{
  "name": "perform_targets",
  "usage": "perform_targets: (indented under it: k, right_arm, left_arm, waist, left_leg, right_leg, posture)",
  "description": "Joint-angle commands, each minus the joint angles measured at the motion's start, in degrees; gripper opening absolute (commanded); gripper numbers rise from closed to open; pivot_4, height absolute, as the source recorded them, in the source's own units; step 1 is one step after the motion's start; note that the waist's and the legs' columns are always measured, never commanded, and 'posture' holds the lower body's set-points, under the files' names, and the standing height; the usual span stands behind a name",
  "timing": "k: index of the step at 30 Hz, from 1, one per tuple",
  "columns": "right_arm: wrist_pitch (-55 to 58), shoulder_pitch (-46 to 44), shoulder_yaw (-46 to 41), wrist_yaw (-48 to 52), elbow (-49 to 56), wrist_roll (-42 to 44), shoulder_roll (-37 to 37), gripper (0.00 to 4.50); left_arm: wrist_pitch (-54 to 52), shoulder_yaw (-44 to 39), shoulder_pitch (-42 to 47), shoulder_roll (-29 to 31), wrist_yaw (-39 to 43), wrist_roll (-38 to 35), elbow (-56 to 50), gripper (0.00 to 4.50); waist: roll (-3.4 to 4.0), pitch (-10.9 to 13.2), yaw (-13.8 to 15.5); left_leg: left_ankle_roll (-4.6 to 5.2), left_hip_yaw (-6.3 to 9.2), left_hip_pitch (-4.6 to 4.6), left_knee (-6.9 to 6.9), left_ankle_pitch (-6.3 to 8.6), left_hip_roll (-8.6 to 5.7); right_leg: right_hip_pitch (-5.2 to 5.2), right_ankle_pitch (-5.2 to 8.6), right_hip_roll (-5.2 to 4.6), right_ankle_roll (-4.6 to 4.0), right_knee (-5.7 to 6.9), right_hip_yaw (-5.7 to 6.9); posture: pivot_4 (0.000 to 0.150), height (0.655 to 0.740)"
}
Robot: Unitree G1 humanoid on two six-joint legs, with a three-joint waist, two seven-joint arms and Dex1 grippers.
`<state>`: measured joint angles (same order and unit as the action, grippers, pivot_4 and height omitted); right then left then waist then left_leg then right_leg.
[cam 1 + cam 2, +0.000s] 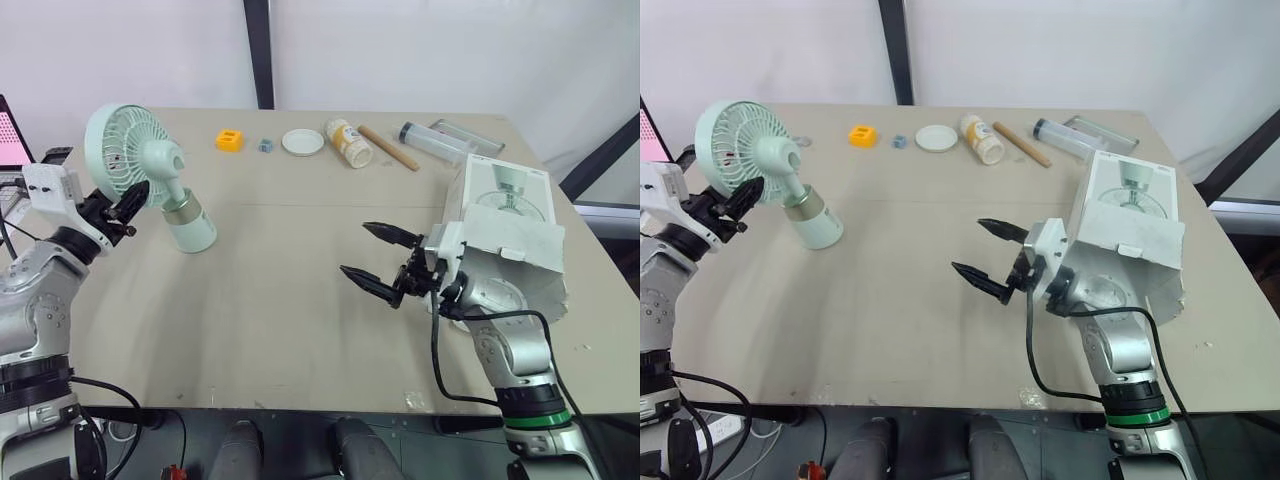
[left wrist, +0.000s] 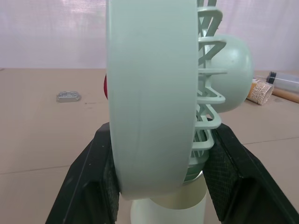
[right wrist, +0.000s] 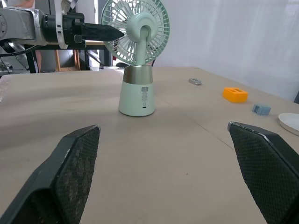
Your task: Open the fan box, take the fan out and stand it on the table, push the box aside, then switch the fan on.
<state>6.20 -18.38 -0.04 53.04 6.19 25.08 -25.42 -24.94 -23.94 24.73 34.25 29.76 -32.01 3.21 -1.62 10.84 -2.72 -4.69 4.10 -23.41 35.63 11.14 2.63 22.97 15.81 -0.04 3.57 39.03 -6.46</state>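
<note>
From above the near edge of the table [image 1: 300, 330], the two head cameras looked forward and down toward its far edge. Set side by side, they shared nearly the whole tabletop. The left wrist camera sat hard up against the fan [image 2: 149, 93], facing across toward the far right corner. The right wrist camera looked low over the tabletop toward the left edge, catching that same fan from farther off.

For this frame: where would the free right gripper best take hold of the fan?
Probably the fan by its round base, from the robot's right: it stands upright as a plain cylinder, and the left gripper clamps the head's rim. The right gripper is open.
</note>
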Motion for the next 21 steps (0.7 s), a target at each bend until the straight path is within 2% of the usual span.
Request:
perform_targets:
  k: [1,11,20,21]
  right_arm:
    - [2.43,-1.84,0.94,-1.81,3.87,-0.61,-0.45,4.5]
    - [17.42,-5.97,3.65,-13.45,11.39,-1.81,1.6,4.5]
    - [27.77,-7.93,2.58,-23.35,15.67,-1.31,4.3,4.5]
    - [28.5,-7.96,2.4,-24.12,15.88,-1.39,4.34,4.25]
  left_arm:
    - [0.24,2.94,2.92,-1.13,2.39,-2.09,-6.12,1.9]
    - [-2.7,15.56,7.91,-7.46,4.42,-1.61,-14.74,1.9]
    - [-4.09,22.31,6.52,-11.62,4.37,-0.43,-18.77,1.9]
    - [-3.95,23.0,6.15,-11.85,4.46,-0.02,-18.85,1.9]
  waist:
    - [-0.02,0.01,0.1]
    - [-0.14,0.08,-0.02]
    - [-0.14,0.09,-0.09]
    - [-0.14,0.08,-0.06]
  left_leg:
    - [0.0,0.01,-0.01,0.0,0.0,0.0]
    - [-0.02,0.01,-0.12,0.0,-0.01,-0.01]
    - [-0.01,0.01,-0.25,0.01,-0.01,-0.01]
    - [-0.01,0.01,-0.26,0.01,-0.01,-0.01]
  right_leg:
    - [0.0,0.0,-0.01,0.0,0.0,0.01]
    - [0.1,-0.18,-0.01,-0.3,0.0,0.02]
    - [0.24,-0.21,0.01,-0.35,0.01,0.0]
    - [0.25,-0.21,0.01,-0.35,0.0,0.0]
  posture:
    - [0.15,0.74]
    - [0.15,0.74]
    - [0.15,0.74]
    - [0.15,0.74]
